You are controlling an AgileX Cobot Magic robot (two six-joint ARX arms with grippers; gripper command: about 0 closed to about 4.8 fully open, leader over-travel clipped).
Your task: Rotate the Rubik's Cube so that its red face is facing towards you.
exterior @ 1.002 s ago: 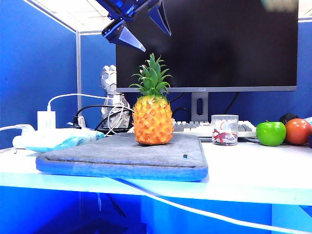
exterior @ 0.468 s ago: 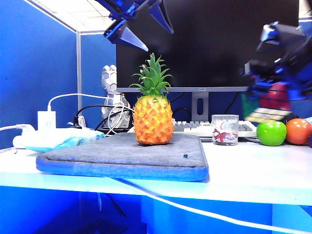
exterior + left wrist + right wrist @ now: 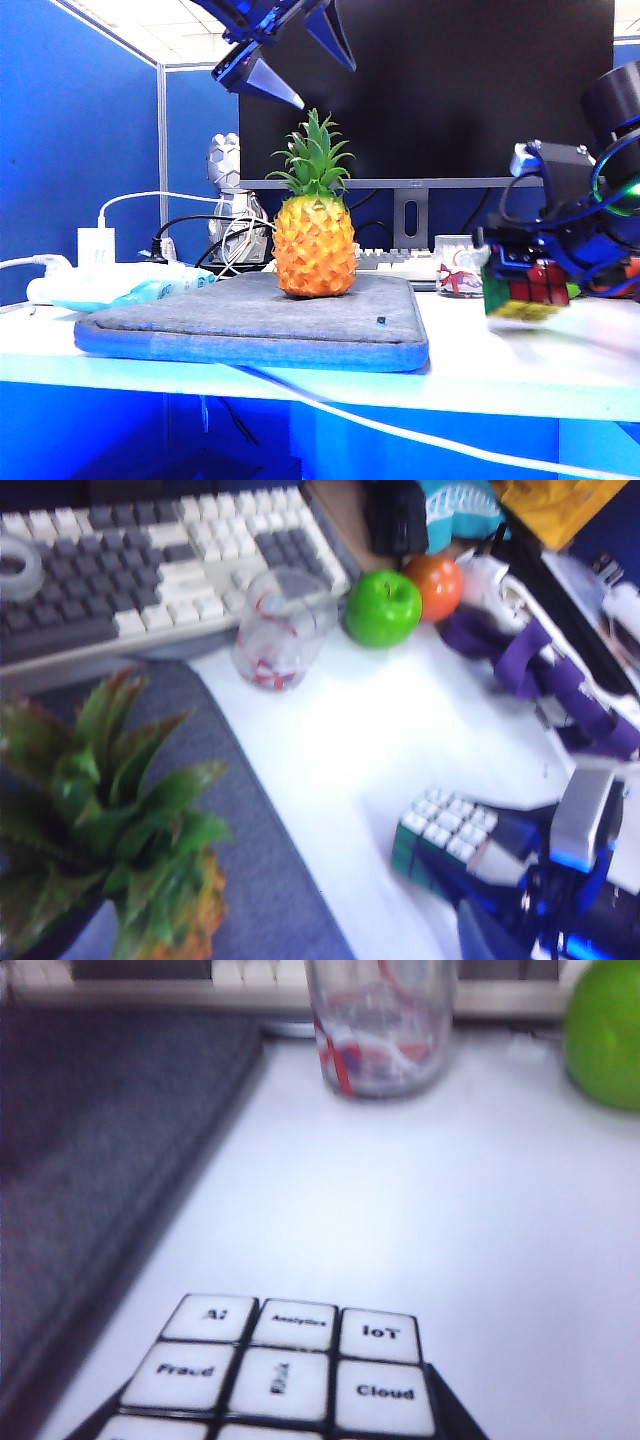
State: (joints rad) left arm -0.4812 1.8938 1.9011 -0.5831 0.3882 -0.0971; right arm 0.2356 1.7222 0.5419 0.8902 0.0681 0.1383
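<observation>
Right gripper [image 3: 525, 285]: low at the right side of the exterior view, just above the white desk [image 3: 520, 350]. Its jaws stand partly apart and are closed on the Rubik's Cube [image 3: 525, 290], which is carried clear of the desk surface or barely over it; motion blur there makes contact hard to judge.

Rubik's Cube: held to the right of the grey mat [image 3: 250, 325], in front of the glass cup [image 3: 455, 270]. In the exterior view the red face [image 3: 545, 283] turns toward the camera, a green side to its left, a yellowish side beneath. The left wrist view shows the cube [image 3: 440, 840] in the right arm's blue fingers, a white side uppermost. The right wrist view shows that white side [image 3: 285, 1370] close up, its squares bearing small printed words.

Left gripper [image 3: 290, 55]: high at the upper left of the exterior view, above the pineapple [image 3: 313, 225], fingers spread wide, nothing between them.

Pineapple: upright on the grey mat.

Keyboard [image 3: 150, 565]: behind the mat and cup, below the dark monitor [image 3: 430, 90].

Green apple [image 3: 383, 607] and orange fruit [image 3: 435, 585]: side by side, touching or nearly so, beyond the cup.
</observation>
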